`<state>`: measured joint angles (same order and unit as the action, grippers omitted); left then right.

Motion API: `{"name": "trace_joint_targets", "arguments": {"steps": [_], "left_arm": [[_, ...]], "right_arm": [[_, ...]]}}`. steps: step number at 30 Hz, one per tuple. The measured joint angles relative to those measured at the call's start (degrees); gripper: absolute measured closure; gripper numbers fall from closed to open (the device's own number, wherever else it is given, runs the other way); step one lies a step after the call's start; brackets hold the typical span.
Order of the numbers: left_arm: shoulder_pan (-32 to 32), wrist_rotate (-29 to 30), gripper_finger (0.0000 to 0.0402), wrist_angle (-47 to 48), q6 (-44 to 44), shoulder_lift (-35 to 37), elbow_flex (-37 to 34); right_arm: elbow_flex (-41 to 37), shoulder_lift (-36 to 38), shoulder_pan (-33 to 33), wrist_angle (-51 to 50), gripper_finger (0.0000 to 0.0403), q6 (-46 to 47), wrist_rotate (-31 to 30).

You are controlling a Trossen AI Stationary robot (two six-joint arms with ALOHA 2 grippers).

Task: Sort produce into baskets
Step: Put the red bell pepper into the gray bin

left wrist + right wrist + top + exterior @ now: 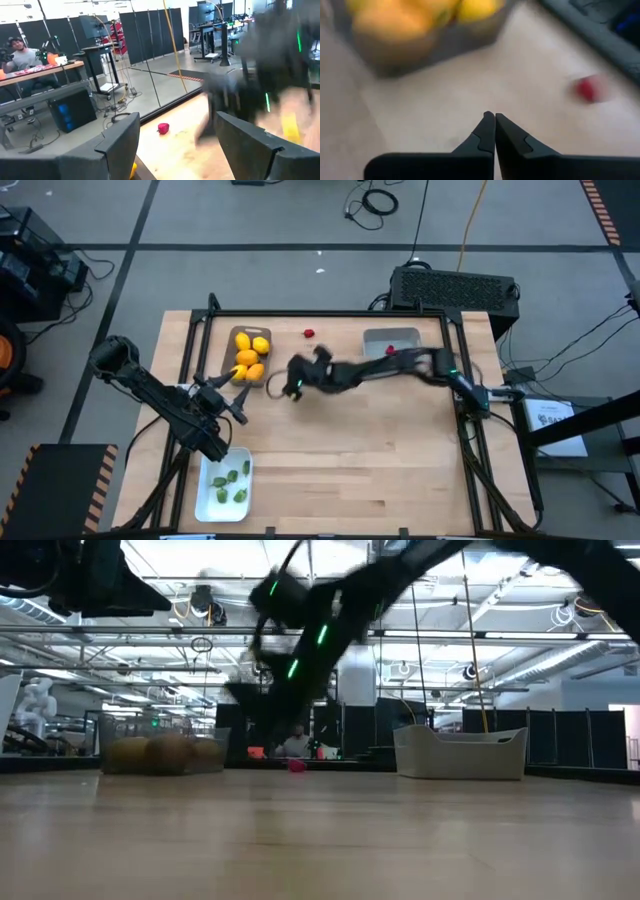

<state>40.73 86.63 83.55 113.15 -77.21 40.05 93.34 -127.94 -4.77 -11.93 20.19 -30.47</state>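
Observation:
The brown-grey basket at the far left holds yellow and orange fruits. One red berry lies on the bare table; it also shows in the left wrist view and the right wrist view. The grey-blue basket holds a red piece. The white basket at the near left holds green leafy pieces. My left gripper is open and empty at the brown-grey basket's near end. My right gripper is shut and empty over the table just right of that basket.
A black frame runs along the table's far edge and sides. My right arm stretches across the table's middle from the right. Bare wood lies in the near middle and near right. A person sits at a desk beyond the table.

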Motion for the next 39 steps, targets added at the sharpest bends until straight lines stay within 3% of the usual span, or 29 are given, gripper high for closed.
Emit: {"name": "trace_joint_targets", "arguments": {"steps": [4,9,15,19,25,27,30,33,39], "left_arm": [[0.0,0.0,0.0139,-0.5,0.0,0.0,0.0],[0.0,-0.1,0.0139,-0.7,0.1,0.0,0.0],[0.0,-0.2,0.0139,-0.6,0.1,0.0,0.0],[0.0,-0.2,0.0139,-0.6,0.1,0.0,0.0],[0.0,-0.2,0.0139,-0.6,0.1,0.0,0.0],[0.0,-0.2,0.0139,-0.6,0.1,0.0,0.0],[0.0,-0.2,0.0139,-0.5,0.0,0.0,0.0],[-0.2,-0.2,0.0139,0.0,0.0,0.0,0.0],[-1.5,-0.2,0.0139,0.4,0.0,0.0,0.0]], "right_arm": [[0.2,12.1,-1.8,-14.5,0.0402,-1.4,5.6],[0.2,24.0,-4.9,-32.1,0.0402,-3.0,23.2],[-0.7,31.3,-8.6,-38.6,0.0402,-0.9,20.0],[-5.1,31.5,-7.2,-31.0,0.0402,1.2,19.9],[-21.5,30.5,-3.8,-2.8,0.0402,3.3,19.1],[-24.0,29.6,-4.5,1.8,0.0396,5.3,20.0],[-23.1,28.0,-7.6,2.5,0.0372,6.0,21.0],[-20.0,25.1,-11.2,0.5,0.0339,5.8,25.7],[-4.1,13.9,-17.7,-14.1,0.0271,-3.8,36.6]]}}
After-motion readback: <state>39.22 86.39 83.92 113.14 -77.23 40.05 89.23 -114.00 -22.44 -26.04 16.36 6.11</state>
